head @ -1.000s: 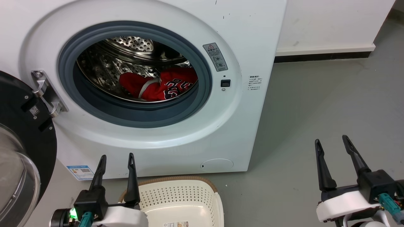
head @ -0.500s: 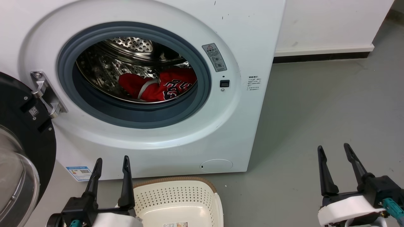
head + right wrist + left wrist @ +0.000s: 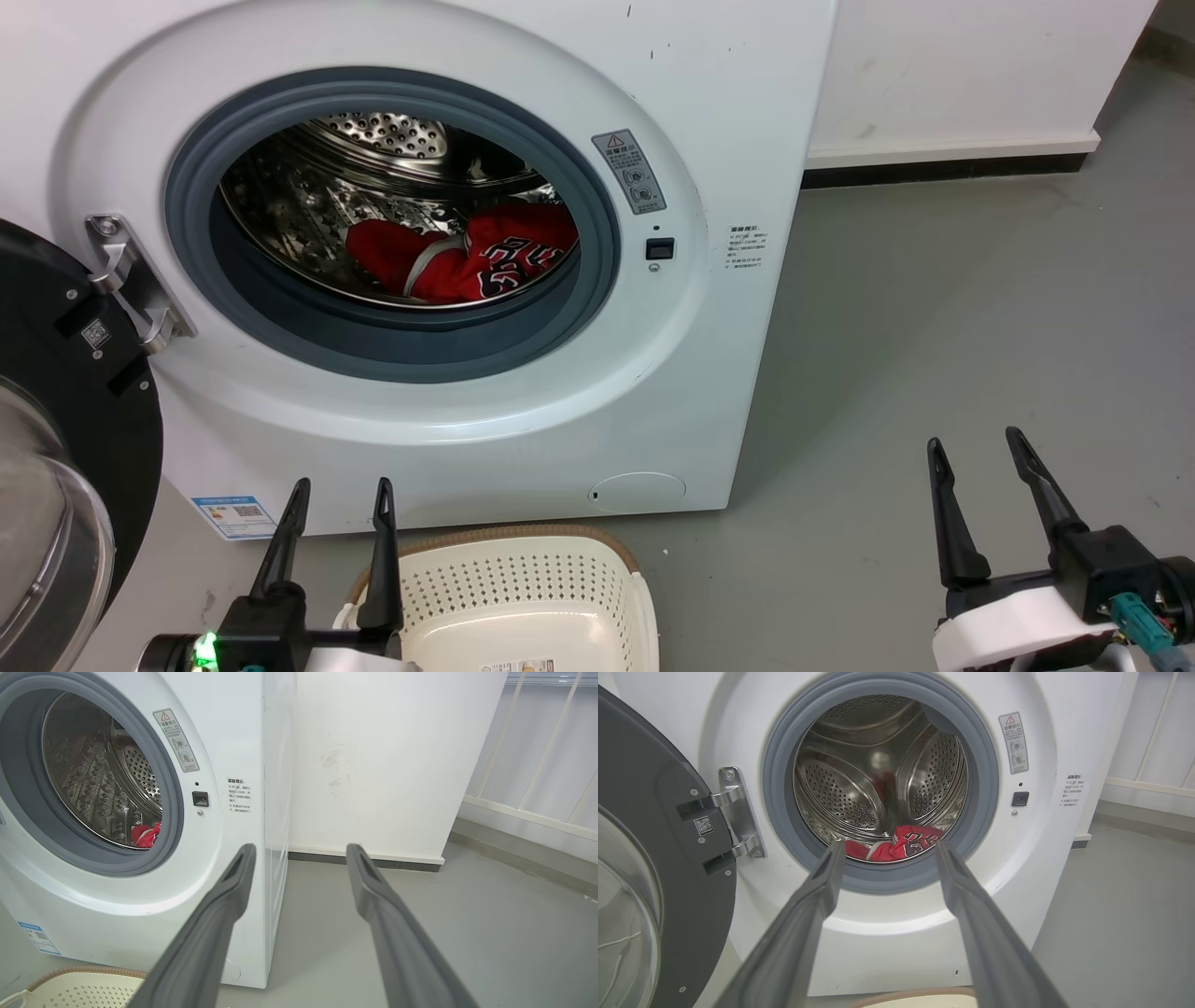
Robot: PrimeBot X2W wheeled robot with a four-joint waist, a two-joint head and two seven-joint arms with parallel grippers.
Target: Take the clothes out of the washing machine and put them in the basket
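Waiting at the start; no garment out yet. Left hand (image 3: 342,486) and right hand (image 3: 974,439) both spread wide, holding nothing. Clothes (image 3: 457,263) lie in the washing machine (image 3: 709,373) drum, ahead of the left hand. Basket (image 3: 523,535) sits just beside it, with no garment visible inside. All unloading remains.

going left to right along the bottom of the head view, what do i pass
washing machine door → left gripper → basket → right gripper
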